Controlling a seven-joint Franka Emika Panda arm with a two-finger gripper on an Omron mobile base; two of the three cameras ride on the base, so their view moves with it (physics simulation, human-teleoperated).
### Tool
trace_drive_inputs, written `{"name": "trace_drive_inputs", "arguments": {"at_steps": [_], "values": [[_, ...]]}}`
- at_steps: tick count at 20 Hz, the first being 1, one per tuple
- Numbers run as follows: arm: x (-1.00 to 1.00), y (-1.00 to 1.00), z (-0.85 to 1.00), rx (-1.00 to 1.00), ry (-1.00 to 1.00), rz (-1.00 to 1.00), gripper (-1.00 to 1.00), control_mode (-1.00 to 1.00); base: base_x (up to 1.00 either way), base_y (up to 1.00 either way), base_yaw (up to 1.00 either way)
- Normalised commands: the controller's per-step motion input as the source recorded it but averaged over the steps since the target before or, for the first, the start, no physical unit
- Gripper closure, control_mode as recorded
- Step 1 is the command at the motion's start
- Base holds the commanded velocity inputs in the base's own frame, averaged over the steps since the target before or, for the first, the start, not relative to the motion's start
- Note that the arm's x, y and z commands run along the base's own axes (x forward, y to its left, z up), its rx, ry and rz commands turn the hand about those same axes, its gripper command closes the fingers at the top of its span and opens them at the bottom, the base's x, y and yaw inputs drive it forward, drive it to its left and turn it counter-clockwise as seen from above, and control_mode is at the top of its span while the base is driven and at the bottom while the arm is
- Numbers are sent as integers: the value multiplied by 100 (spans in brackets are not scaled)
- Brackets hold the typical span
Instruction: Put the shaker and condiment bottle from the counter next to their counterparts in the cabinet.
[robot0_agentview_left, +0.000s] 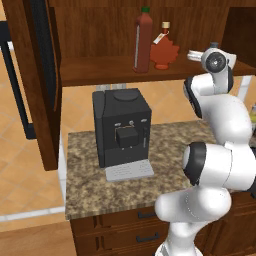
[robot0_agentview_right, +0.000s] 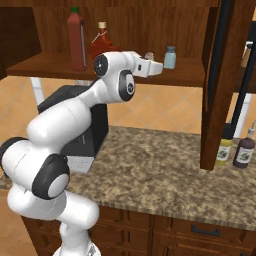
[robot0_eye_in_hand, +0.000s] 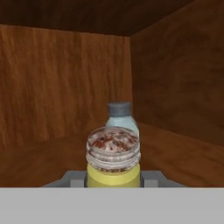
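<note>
My gripper (robot0_eye_in_hand: 113, 183) is shut on the shaker (robot0_eye_in_hand: 113, 162), a small yellow-green cylinder with a pale speckled top. It holds the shaker inside the cabinet (robot0_eye_in_hand: 52, 87), just above the shelf. Right behind it stands the pale blue shaker (robot0_eye_in_hand: 120, 117) with a grey top. From the right base, the gripper (robot0_agentview_right: 156, 67) reaches over the shelf (robot0_agentview_right: 190, 76), the shaker's top (robot0_agentview_right: 148, 56) peeks above the hand, and the pale blue shaker (robot0_agentview_right: 170, 57) is just to its right. The condiment bottle (robot0_agentview_left: 143, 42) stands upright on the shelf beside the maple-leaf bottle (robot0_agentview_left: 164, 51).
A black coffee machine (robot0_agentview_left: 122, 127) sits on the granite counter (robot0_agentview_right: 165, 165) under the shelf. The open cabinet door (robot0_agentview_right: 222, 85) hangs at the right. Behind the door stand a yellowish bottle (robot0_agentview_right: 224, 150) and a dark bottle (robot0_agentview_right: 245, 152). Dark drawers (robot0_agentview_left: 142, 232) front the counter.
</note>
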Motion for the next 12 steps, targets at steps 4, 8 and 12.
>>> {"name": "trace_drive_inputs", "arguments": {"at_steps": [4, 8, 12], "values": [[53, -11, -20, 0, 0, 0, 100, -100, 0, 0, 0], [54, -14, -26, 0, 0, 0, 100, -100, 0, 0, 0], [55, -19, -29, 0, 0, 0, 100, -100, 0, 0, 0]]}}
